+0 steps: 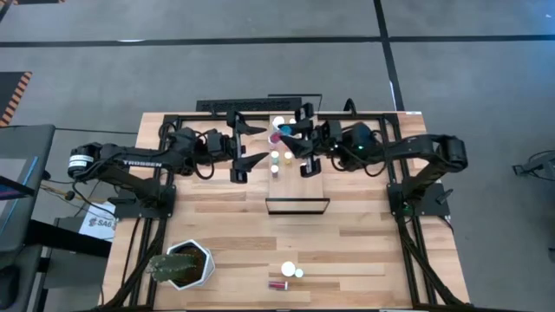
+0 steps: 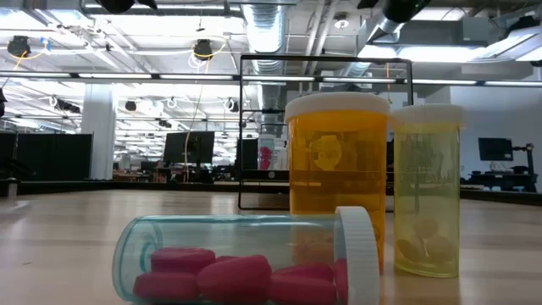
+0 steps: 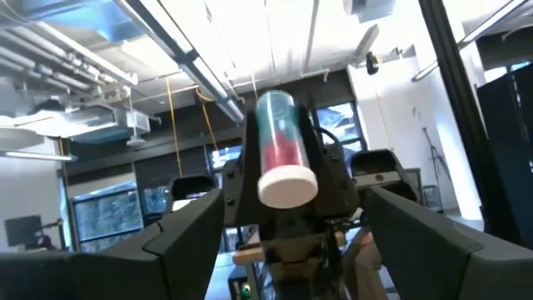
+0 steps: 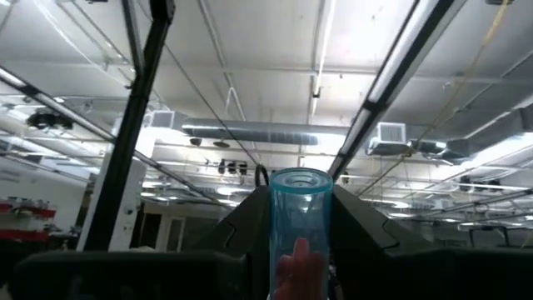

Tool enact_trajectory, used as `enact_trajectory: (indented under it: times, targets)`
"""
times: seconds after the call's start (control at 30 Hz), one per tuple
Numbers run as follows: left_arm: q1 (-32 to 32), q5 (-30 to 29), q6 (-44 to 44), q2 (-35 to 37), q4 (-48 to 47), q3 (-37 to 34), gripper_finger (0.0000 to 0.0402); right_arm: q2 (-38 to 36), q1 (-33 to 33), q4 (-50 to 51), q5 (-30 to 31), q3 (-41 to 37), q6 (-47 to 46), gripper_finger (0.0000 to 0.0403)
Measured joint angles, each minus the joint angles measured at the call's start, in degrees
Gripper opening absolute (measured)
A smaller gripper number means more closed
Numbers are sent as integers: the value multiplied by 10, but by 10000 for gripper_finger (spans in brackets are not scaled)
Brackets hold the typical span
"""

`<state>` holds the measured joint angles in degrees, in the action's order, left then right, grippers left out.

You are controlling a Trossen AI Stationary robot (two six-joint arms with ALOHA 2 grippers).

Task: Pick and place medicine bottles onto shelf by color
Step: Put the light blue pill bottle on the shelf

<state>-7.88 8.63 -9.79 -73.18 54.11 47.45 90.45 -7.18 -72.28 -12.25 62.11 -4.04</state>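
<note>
While your two dark arms meet over the far middle of the slatted wooden table (image 1: 364, 243), your right gripper (image 1: 299, 130) holds a clear blue-tinted plastic bottle with pink pills and a white cap (image 1: 277, 135) in the air above the far end of the long light-wood shelf board (image 1: 299, 186). Its fingers are nearly closed around the bottle, which your right wrist camera shows rising straight up between them (image 4: 300, 225). Your left gripper (image 1: 243, 143) faces that bottle from the other side with its fingers spread wide on either side and touching nothing; your left wrist camera sees the white cap (image 3: 287, 185) pointing toward it, with the right gripper clamped behind. On the shelf board, just beside the grippers, stand a few small white-capped bottles (image 1: 275, 157), and the thin dark wire frame (image 1: 297, 206) marks the board's near end. Well apart from these, near the table's front edge, an orange bottle with a white cap (image 2: 336, 182) and a pale yellow bottle with a white cap (image 2: 427, 191) stand upright side by side, and a clear bottle of pink pills (image 2: 246, 258) lies on its side in front of them. A white hexagonal pot with a green plant (image 1: 182, 264) sits at the front left.
</note>
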Motion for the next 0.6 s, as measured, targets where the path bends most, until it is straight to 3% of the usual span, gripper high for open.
enact_trajectory:
  times: [0.27,0.6]
  targets:
    - [0,3,20,0,2,0,277,19,0,3,-42,24,0,123]
    - [0,46,71,0,32,0,277,19,1,7,-44,24,25,123]
